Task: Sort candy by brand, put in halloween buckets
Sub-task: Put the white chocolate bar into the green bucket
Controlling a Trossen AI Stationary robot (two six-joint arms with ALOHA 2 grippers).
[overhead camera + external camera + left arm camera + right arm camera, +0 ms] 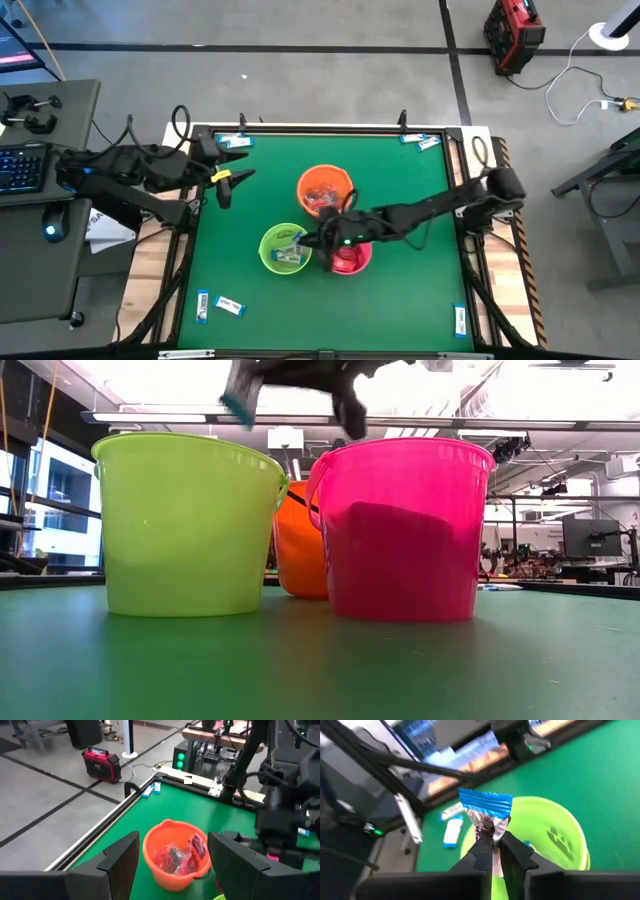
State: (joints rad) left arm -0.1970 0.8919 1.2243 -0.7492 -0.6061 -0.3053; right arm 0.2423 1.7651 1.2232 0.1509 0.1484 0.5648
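Three pails stand together mid-table: orange (303, 182) holding red candies, lime green (265, 245) holding blue-and-white candies, and hot pink (352, 262), partly under my right arm. My right gripper (308, 240) hovers over the green pail (555, 835), shut on a blue-and-silver candy (487, 807). In the low view that candy (240, 405) shows above the green pail's rim (185, 445). My left gripper (232, 180) waits open near the table's left edge, facing the orange pail (150, 847). My right gripper pinches the blue-and-silver candy between its two fingers (480, 851), on the silvery part (492, 827) toward one end. The blue crimped end (486, 802) sticks out free beyond the fingertips. The fingers point mostly sideways, tilted a little downward, and the candy is lifted clear over the green pail.
Loose candies lie near the table's near-left corner (230, 307) (203, 303), near the near-right corner (459, 318), and along the far edge (230, 140) (425, 140). Open green surface surrounds the pails. A raised frame borders the table (320, 127).
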